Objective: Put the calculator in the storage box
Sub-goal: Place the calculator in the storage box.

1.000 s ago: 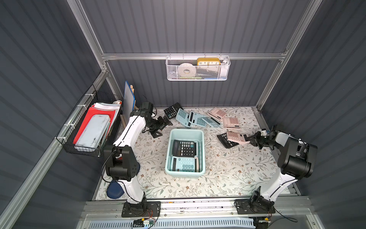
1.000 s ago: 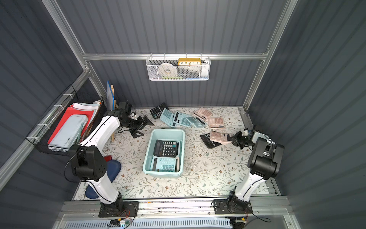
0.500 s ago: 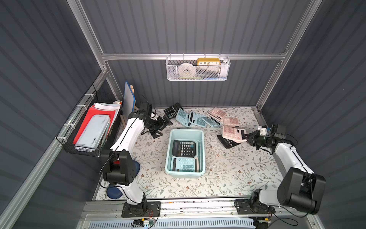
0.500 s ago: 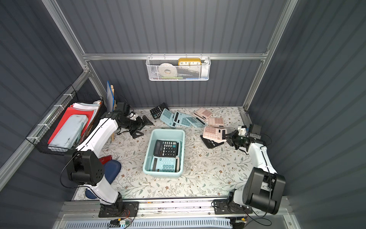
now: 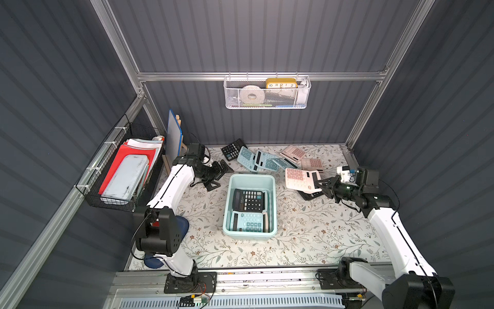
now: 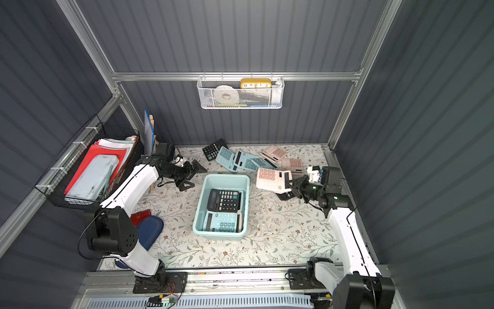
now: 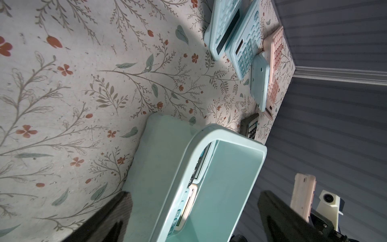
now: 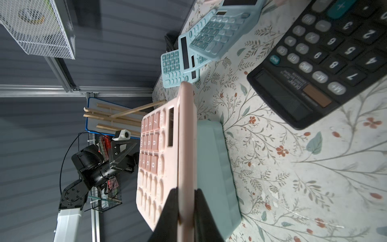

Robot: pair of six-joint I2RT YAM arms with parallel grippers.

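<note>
The pale mint storage box (image 5: 274, 206) (image 6: 226, 176) stands mid-table and holds a black calculator (image 5: 247, 199) and a blue one (image 5: 247, 221). My right gripper (image 5: 319, 185) (image 6: 290, 185) (image 8: 186, 191) is shut on the edge of a pink calculator (image 5: 301, 178) (image 6: 272, 178) (image 8: 165, 159). It hangs tilted above the mat, just right of the box's far right corner. My left gripper (image 5: 220, 175) (image 6: 196, 175) (image 7: 192, 218) is open beside the box's far left corner, with nothing in it. The box rim (image 7: 230, 134) lies close before it.
Blue (image 5: 256, 160), pink (image 5: 294, 153) and black (image 5: 232, 149) calculators lie heaped at the back. Another black one (image 5: 310, 195) (image 8: 318, 60) lies under the held one. A white mesh basket (image 5: 267, 92) hangs on the back wall. A black wire basket (image 5: 120, 174) and a blue board (image 5: 175, 136) stand left.
My right arm has stretched out and carried the pink calculator up off the black one and a little left, toward the box. The left arm has hardly moved.
</note>
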